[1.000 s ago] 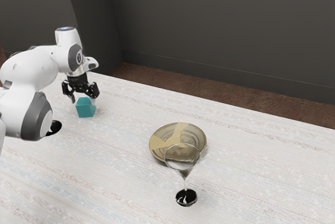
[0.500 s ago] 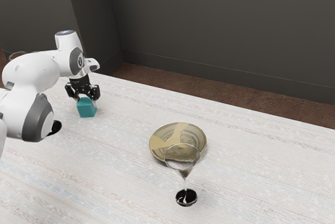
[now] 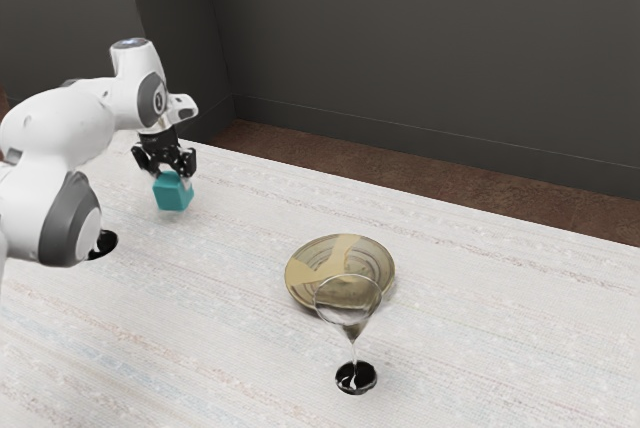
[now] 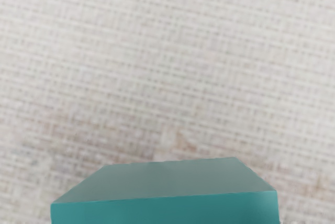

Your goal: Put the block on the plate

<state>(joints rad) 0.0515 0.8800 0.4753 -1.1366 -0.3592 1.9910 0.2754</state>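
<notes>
A dark grey wall (image 3: 420, 48) rises behind the claw, with a strip of brown floor (image 3: 420, 183) running along its foot. Below the claw spreads the surface (image 3: 240, 348), pale and woven, faintly streaked with pink and blue. The white and grey arm (image 3: 60, 138) comes in from the exterior view's left, and the claw hangs at its end, pointing down.

Well apart from the claw, over toward the exterior view's right, lies the plate (image 3: 310, 270), tan with swirling rings. Farther still from the claw stands a clear stemmed glass (image 3: 353, 333), its black foot resting on the surface near the plate.

The claw (image 3: 173, 177) itself is black, and I can see it gripping the block (image 3: 173, 193), one finger on each side. That teal block sits directly beneath the claw's body, held just off the surface and slightly tilted. Smallest is a round black base (image 3: 105, 243), partly hidden by the arm, nearer the claw than the plate is.
</notes>
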